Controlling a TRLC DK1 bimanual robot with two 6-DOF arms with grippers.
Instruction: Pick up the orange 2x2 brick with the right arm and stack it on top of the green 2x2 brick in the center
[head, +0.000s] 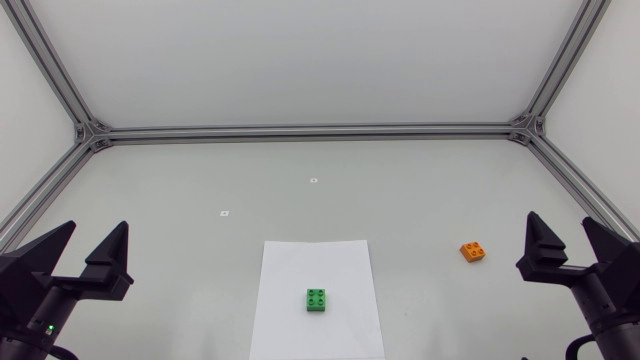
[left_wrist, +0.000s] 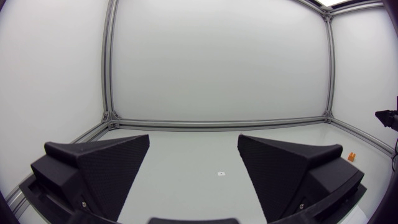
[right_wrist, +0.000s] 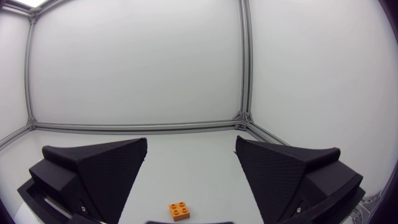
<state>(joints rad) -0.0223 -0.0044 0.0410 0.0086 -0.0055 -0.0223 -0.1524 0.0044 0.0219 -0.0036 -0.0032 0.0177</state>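
An orange 2x2 brick (head: 474, 252) sits on the tabletop (head: 400, 190) just ahead of the right gripper (head: 560, 225), whose fingers are spread wide and empty, probably lined up to reach it. A green 2x2 brick (head: 317, 299) waits centrally on a white sheet (head: 290, 265). The left gripper (head: 96, 230) rests released.

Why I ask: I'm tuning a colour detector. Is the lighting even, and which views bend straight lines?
Head view: soft even light, barely any shadow under the green brick or orange brick, frame bars straight. Left and right wrist views: fisheye bows the corner posts; no glare on the fingers.
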